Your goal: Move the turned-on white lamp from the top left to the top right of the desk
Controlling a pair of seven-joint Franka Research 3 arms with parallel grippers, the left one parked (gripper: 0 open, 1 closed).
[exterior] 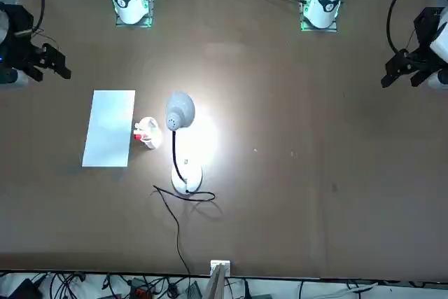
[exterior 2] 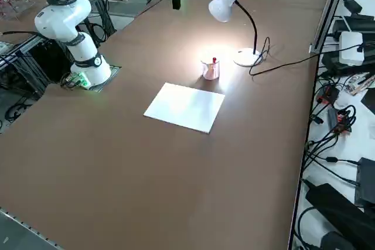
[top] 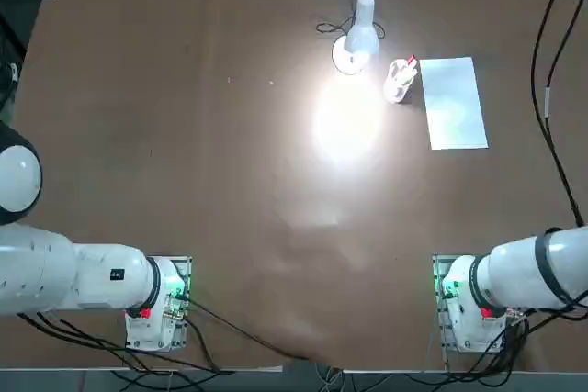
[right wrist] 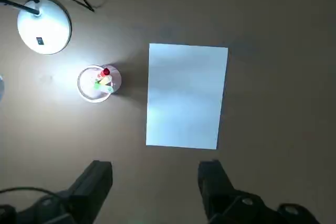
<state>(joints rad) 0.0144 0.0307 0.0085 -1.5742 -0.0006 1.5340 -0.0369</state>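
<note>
The white lamp (top: 356,43) stands lit near the desk's (top: 184,135) far edge, slightly right of centre, and throws a bright pool toward the robot. Its glowing head (exterior: 180,111) leans over from the round disc base (exterior: 187,178), and a thin black cord (exterior: 175,222) runs off the far edge. The side view shows the lamp (exterior 2: 247,57) beside the pen cup. My right gripper (right wrist: 156,182) hangs open and high above the desk, holding nothing. It looks down on the lamp base (right wrist: 44,26), and it also shows in the front view (exterior: 56,64).
A small clear cup with red-tipped pens (top: 399,80) stands just right of the lamp. A white paper sheet (top: 453,103) lies beyond the cup, toward the right edge. Cables and devices (exterior 2: 345,45) crowd the strip past the far edge.
</note>
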